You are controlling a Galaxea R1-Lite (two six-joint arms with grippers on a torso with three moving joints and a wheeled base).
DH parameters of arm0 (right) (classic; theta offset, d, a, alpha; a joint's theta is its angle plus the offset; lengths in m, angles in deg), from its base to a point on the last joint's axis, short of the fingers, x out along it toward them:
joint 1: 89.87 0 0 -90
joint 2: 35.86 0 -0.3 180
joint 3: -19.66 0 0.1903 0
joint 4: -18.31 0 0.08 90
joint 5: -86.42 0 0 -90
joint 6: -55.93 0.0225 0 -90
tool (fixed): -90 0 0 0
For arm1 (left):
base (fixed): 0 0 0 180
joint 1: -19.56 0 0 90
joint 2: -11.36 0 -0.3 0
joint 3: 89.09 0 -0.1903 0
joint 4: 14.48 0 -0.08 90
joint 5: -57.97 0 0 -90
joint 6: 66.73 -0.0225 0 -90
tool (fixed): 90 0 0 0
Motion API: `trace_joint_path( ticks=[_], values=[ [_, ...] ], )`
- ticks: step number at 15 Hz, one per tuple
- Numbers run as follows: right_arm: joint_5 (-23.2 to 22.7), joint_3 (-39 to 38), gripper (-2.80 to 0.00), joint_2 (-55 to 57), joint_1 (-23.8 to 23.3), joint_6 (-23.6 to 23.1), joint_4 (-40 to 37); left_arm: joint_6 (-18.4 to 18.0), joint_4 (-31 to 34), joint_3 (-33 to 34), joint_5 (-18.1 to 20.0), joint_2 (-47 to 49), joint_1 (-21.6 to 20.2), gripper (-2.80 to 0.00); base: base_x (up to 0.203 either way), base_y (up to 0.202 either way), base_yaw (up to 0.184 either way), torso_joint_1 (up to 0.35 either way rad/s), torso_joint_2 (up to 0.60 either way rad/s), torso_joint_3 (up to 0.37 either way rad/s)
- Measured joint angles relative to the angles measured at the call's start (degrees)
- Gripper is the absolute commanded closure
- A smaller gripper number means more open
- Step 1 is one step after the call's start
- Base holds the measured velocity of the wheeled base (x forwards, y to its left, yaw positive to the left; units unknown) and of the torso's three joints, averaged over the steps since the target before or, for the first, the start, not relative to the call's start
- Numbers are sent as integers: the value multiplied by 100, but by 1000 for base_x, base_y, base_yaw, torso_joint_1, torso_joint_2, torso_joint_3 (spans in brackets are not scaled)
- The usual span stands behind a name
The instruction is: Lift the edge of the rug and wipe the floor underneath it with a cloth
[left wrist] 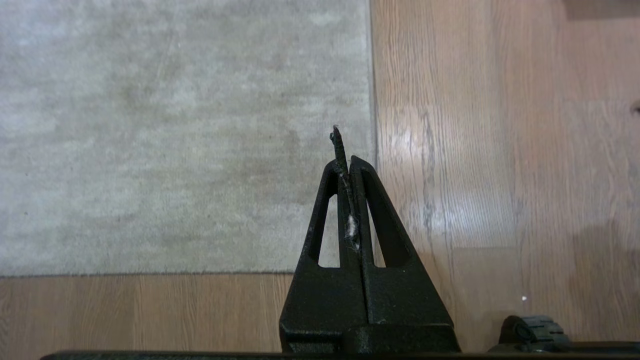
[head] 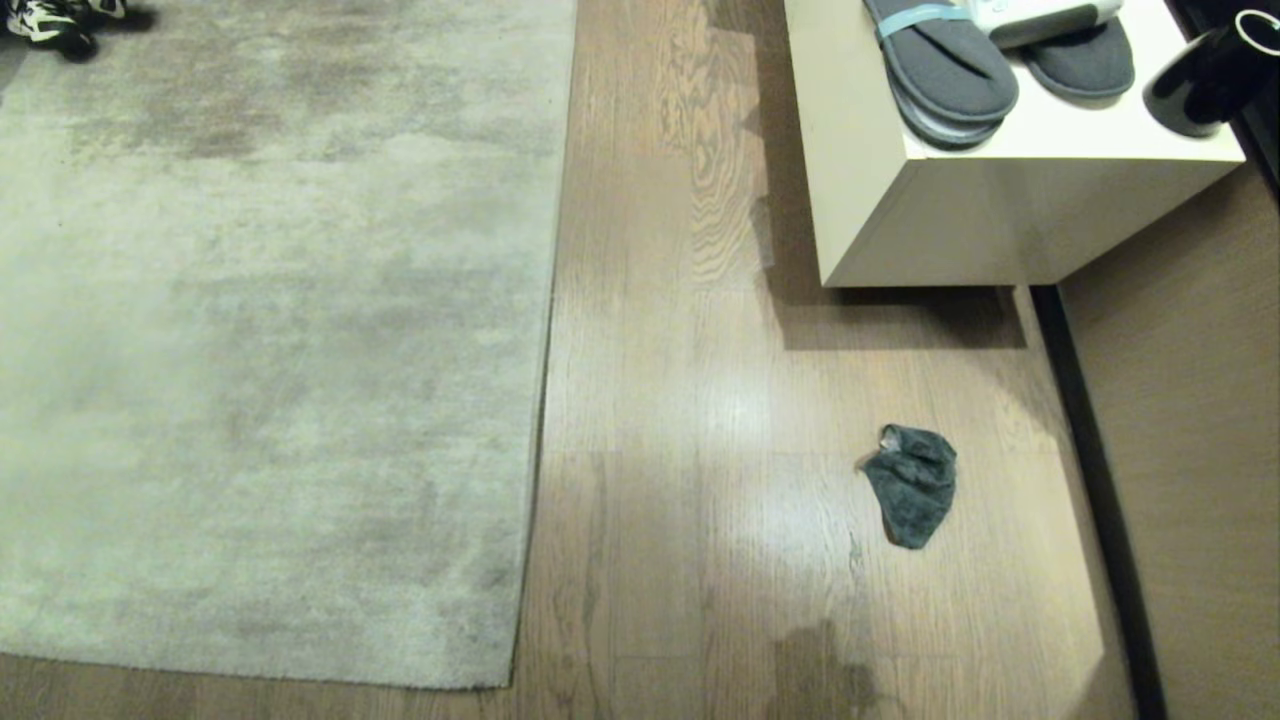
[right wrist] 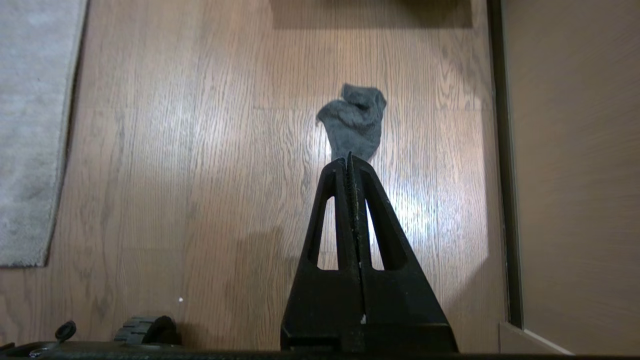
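Cloth (right wrist: pixel 354 122) lies crumpled on the floor (head: pixel 700 400) straight ahead of the right gripper (right wrist: pixel 351 159), whose jaws are pressed together and hold nothing, hanging well above it. Its long axis runs roughly in line with that gripper's pointing direction. By my reading the right arm is much the nearer for picking it up. The left gripper (left wrist: pixel 348 161), also closed and empty apart from lint, hangs above the rug edge (left wrist: pixel 372 125) near its corner, so it is worse placed for lifting. Rug and cloth lie well apart, bare planks between. A white cabinet (head: pixel 950 220) with slippers (head: pixel 945 75) stands beyond the cloth.
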Motion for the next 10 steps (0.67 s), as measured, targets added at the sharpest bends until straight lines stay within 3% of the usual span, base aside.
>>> trace_joint_path(
  ticks=[10],
  values=[
    [0,0,0,0,2,1,0,-1,-1,0,1,0,0,0,0,0,0,3,3,202]
  ],
)
